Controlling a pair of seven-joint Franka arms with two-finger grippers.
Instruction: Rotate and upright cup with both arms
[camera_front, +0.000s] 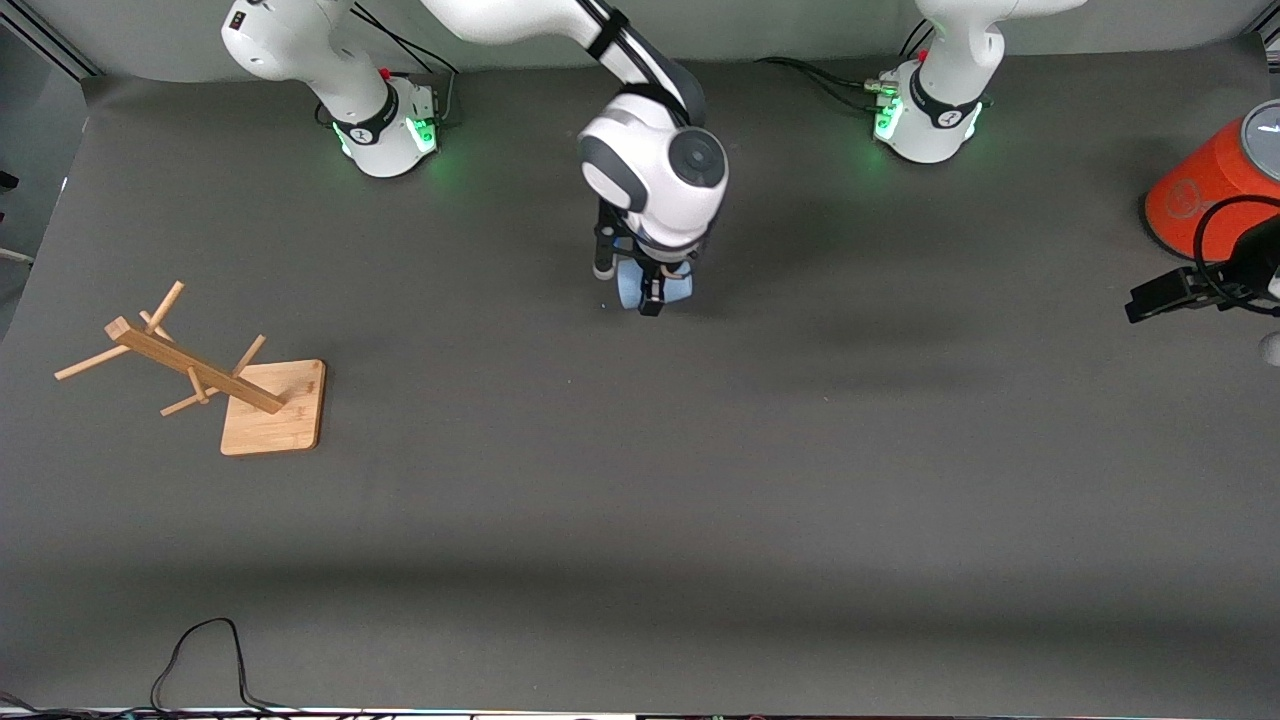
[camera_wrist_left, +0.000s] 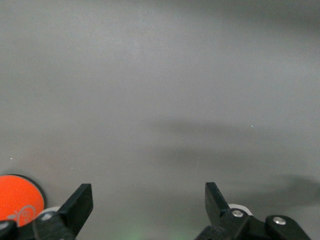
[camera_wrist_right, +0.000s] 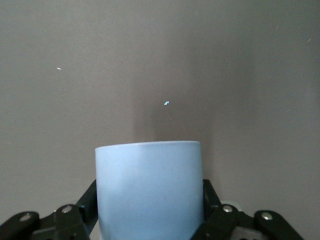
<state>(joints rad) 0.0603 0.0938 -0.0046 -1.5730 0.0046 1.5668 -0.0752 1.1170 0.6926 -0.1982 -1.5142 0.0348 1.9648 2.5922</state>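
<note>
The pale-blue cup (camera_front: 672, 285) is at the table's middle, toward the robots' bases, and seems to lie on its side. My right gripper (camera_front: 650, 292) points down onto it. In the right wrist view the cup (camera_wrist_right: 148, 190) fills the gap of the right gripper (camera_wrist_right: 149, 189), with a black finger pressed on each side, so it is shut on the cup. I cannot tell whether the cup rests on the mat or is lifted. My left gripper (camera_front: 1145, 300) waits at the left arm's end of the table, open and empty (camera_wrist_left: 148, 192), over bare mat.
A large orange cylinder (camera_front: 1195, 195) with a grey top stands beside the left gripper, and it shows in the left wrist view (camera_wrist_left: 17, 197). A wooden peg rack (camera_front: 195, 365) on a square base (camera_front: 290, 420) is near the right arm's end. A black cable (camera_front: 200, 655) lies at the front edge.
</note>
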